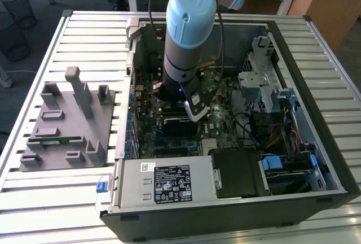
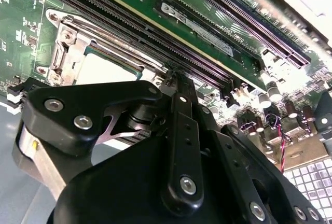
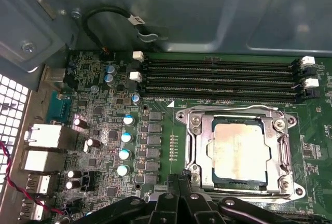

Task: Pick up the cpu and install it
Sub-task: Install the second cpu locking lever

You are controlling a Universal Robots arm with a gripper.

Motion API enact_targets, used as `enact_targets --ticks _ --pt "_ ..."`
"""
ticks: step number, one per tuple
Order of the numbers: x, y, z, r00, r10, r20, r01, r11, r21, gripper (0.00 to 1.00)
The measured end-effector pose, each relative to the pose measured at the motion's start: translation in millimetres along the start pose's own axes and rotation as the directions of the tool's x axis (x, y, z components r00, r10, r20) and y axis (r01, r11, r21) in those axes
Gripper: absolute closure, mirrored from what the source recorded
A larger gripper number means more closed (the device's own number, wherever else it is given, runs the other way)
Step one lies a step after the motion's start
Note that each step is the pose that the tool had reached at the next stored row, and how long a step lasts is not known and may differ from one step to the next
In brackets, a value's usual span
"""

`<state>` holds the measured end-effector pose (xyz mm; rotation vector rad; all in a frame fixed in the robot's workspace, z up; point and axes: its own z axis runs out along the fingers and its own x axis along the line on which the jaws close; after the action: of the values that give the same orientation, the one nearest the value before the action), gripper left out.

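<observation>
The cpu (image 3: 241, 153) is a pale silver square lying flat in the motherboard socket, ringed by a shiny metal frame (image 3: 193, 146). In the second wrist view the cpu (image 2: 101, 69) shows just beyond the fingertips. My gripper (image 3: 181, 178) hovers over the socket's edge, close to the board, with its black fingers (image 2: 179, 107) drawn together and nothing between them. In the exterior view my arm (image 1: 189, 35) reaches straight down into the open computer case (image 1: 316, 142), and its wrist covers the socket.
Empty memory slots (image 3: 218, 79) with white latches run along one side of the socket. Capacitors (image 3: 125, 137) and rear ports (image 3: 44, 136) lie on another side. A grey fixture block (image 1: 67, 122) holding a green memory stick (image 1: 56, 139) sits at the exterior view's left. Power supply (image 1: 166, 182) and drive cage (image 1: 265, 86) crowd the case.
</observation>
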<state>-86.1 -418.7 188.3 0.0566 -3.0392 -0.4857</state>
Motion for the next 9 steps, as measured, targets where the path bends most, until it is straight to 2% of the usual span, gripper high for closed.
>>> enact_targets --ticks 5,9 --pt "0.3 0.0 0.3 1.0000 -0.001 0.0000 0.001 1.0000 -0.0031 0.89" --pt "0.6 2.0 -5.7 1.0000 -0.001 0.0000 0.001 1.0000 -0.0032 0.89"
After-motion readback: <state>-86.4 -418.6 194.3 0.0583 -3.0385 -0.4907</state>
